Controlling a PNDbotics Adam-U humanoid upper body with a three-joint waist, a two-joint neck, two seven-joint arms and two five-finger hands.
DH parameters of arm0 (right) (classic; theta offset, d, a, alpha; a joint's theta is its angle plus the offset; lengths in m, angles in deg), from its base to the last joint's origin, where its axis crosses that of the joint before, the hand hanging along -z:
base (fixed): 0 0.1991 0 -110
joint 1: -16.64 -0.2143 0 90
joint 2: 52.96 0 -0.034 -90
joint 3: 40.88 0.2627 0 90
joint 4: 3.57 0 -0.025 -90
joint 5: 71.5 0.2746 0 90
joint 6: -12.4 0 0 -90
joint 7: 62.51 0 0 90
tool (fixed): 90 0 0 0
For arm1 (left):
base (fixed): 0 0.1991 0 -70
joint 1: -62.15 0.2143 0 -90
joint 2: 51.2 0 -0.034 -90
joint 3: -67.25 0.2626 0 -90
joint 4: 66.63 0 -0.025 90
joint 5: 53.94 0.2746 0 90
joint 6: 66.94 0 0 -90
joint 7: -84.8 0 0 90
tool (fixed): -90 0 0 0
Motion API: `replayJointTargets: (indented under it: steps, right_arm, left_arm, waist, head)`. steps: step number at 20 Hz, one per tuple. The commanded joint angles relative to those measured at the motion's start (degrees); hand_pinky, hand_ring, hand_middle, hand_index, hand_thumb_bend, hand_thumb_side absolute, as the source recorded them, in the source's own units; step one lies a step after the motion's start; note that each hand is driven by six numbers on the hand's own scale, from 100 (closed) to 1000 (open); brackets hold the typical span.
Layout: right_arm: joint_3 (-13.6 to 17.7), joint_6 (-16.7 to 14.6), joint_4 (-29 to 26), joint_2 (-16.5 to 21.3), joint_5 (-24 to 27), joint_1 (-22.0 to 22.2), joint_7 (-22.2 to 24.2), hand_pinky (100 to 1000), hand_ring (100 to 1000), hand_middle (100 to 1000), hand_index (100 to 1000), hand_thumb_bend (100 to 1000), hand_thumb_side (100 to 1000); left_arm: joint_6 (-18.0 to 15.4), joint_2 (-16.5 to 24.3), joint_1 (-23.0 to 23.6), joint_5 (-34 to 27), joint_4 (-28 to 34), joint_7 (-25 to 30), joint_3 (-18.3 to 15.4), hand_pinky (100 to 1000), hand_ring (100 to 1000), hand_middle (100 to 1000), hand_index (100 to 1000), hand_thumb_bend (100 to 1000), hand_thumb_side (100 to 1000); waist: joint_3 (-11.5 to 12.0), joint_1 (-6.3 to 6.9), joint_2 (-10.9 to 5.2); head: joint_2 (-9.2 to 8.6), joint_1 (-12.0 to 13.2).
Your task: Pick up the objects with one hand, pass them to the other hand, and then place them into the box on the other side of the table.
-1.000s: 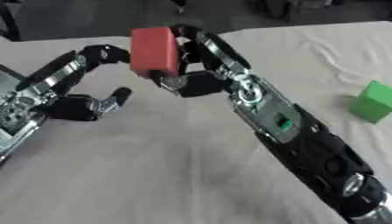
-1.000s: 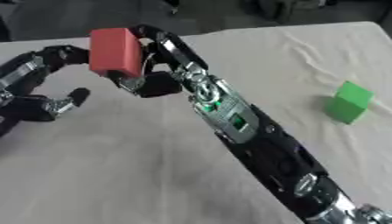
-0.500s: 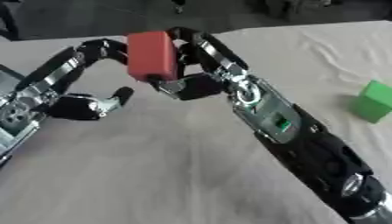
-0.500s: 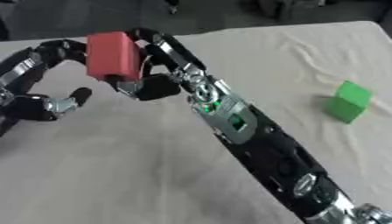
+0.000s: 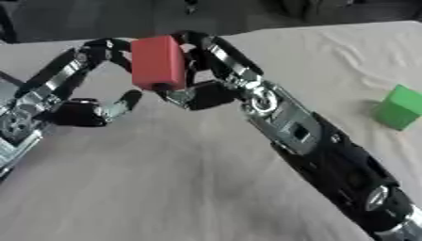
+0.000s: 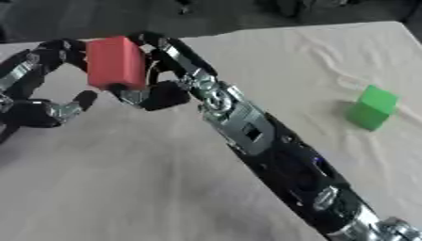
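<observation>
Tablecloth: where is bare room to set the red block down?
Bare tablecloth lies near-left of the right arm, and between that arm and the green block. Crowded upper left: both the left hand and right hand meet at the red block.

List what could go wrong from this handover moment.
1. The red block hangs above the cloth-covered table, pinched by the right robot hand; releasing before the left robot hand closes could drop it.
2. Both hands' fingers crowd the block and could collide.
3. The green block sits near the table's right edge.
</observation>
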Motion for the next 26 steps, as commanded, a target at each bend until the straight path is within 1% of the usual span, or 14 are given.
replayJointTargets:
  steps: [1,7,12,16,17,18,19,20,21,26]
  right_arm:
    - [0.1,-0.5,-1.5,0.7,-0.5,-1.0,-0.4,343,445,355,371,100,100]
    - [0.1,-0.9,-1.9,0.8,-0.9,-0.9,-1.5,342,444,354,370,100,100]
    - [0.1,-0.9,-1.9,0.7,-0.8,-0.7,-1.7,340,443,352,368,100,100]
    - [0.2,-1.0,-2.0,0.7,-0.7,-0.6,-1.8,339,442,351,365,100,100]
    - [0.2,-0.9,-2.0,0.6,-0.7,-0.6,-1.8,338,442,351,364,100,100]
    - [0.2,-0.9,-2.0,0.6,-0.7,-0.6,-1.8,338,442,350,363,100,100]
    - [0.2,-0.9,-2.0,0.6,-0.6,-0.6,-1.8,338,442,350,362,100,100]
    - [0.2,-0.9,-1.9,0.5,-0.6,-0.6,-1.8,337,441,350,361,100,100]
    - [0.1,-0.9,-1.9,0.4,-0.5,-0.5,-1.8,336,441,350,360,100,100]
    - [0.1,-0.9,-1.8,0.2,-0.5,-0.5,-1.7,335,441,350,358,100,100]
  left_arm:
    - [0.3,1.9,-0.2,-0.5,0.5,-1.0,-1.0,956,1000,806,898,277,338]
    - [0.7,3.5,1.1,-0.5,0.8,-2.2,-1.1,956,1000,803,897,271,363]
    - [0.4,3.5,1.1,-1.1,1.5,-1.6,-1.1,961,1000,804,898,292,388]
    - [0.0,3.1,0.8,-1.4,1.7,-0.9,-1.3,967,1000,812,907,297,374]
    - [0.0,3.0,0.7,-1.4,1.7,-0.7,-1.3,972,1000,816,918,277,353]
    - [0.0,2.8,0.6,-1.4,1.7,-0.5,-1.4,976,1000,820,927,235,305]
    - [0.1,2.7,0.5,-1.3,1.8,-0.2,-1.4,981,1000,824,936,148,205]
    - [0.1,2.5,0.3,-1.2,1.8,0.2,-1.4,988,1000,826,942,100,112]
    - [0.2,2.4,0.2,-1.2,1.8,0.7,-1.4,990,1000,827,943,100,100]
    - [0.5,1.8,-0.3,-1.6,1.7,2.1,-1.5,993,1000,828,947,100,100]
  waist:
    - [0.0,0.12,-0.94]
    - [0.1,0.21,-0.91]
    - [0.0,0.12,-0.81]
    - [0.1,0.10,-0.73]
    - [0.1,0.09,-0.72]
    - [0.1,0.08,-0.71]
    - [0.1,0.07,-0.71]
    - [0.1,0.05,-0.70]
    - [0.2,0.04,-0.70]
    - [0.2,0.05,-0.65]
  head:
    - [0.08,-0.4]
    - [-0.25,-0.4]
    - [-0.40,-0.3]
    - [-0.44,-0.3]
    - [-0.44,-0.3]
    - [-0.43,-0.3]
    - [-0.44,-0.3]
    - [-0.44,-0.3]
    - [-0.43,-0.4]
    - [-0.48,-0.5]
